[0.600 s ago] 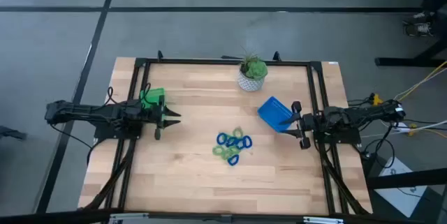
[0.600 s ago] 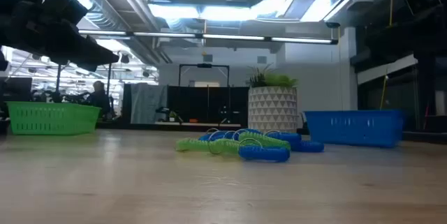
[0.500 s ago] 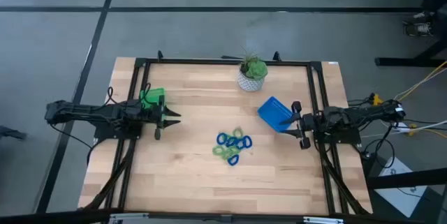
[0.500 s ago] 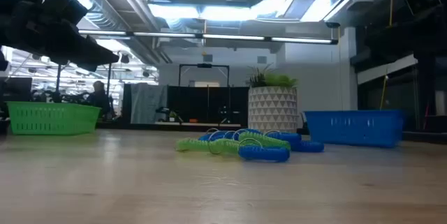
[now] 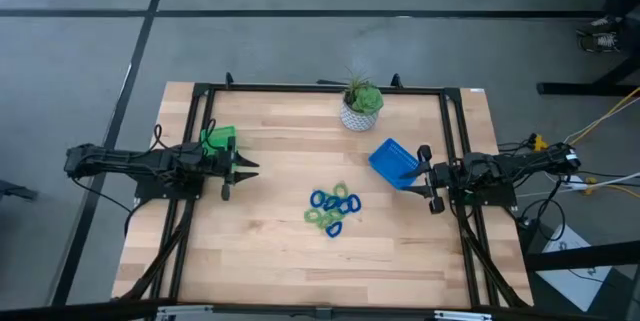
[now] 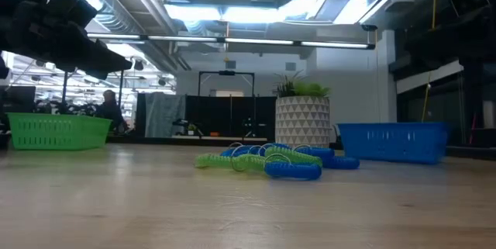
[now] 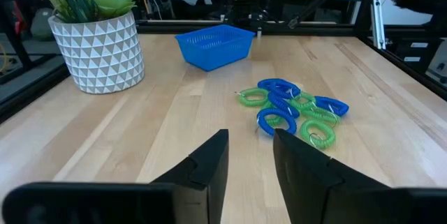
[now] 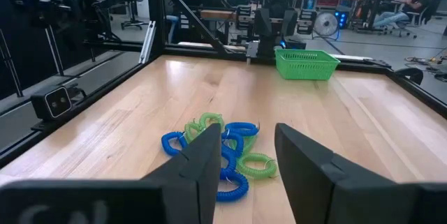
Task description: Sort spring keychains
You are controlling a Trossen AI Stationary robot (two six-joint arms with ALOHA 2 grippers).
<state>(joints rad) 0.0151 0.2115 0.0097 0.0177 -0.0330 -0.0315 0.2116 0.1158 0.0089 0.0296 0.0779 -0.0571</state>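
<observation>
Spring keychains [image 5: 332, 211], blue and green coiled loops, heaped

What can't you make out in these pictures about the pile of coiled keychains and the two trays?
- Exact count of blue and green coiled spring keychains: they overlap in every view.
- Inside of the green plastic mesh tray: low view shows only its wall; left gripper partly covers it from above.

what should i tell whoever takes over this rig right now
Left gripper: open, empty, at the table's left edge beside the green tray.
Right gripper: open, empty, at the right edge beside the blue tray.
Spring keychains: blue and green ones in one mixed pile at mid-table.
Done: nothing visibly sorted.
Left: every keychain, presumably each to the tray of its colour.
</observation>
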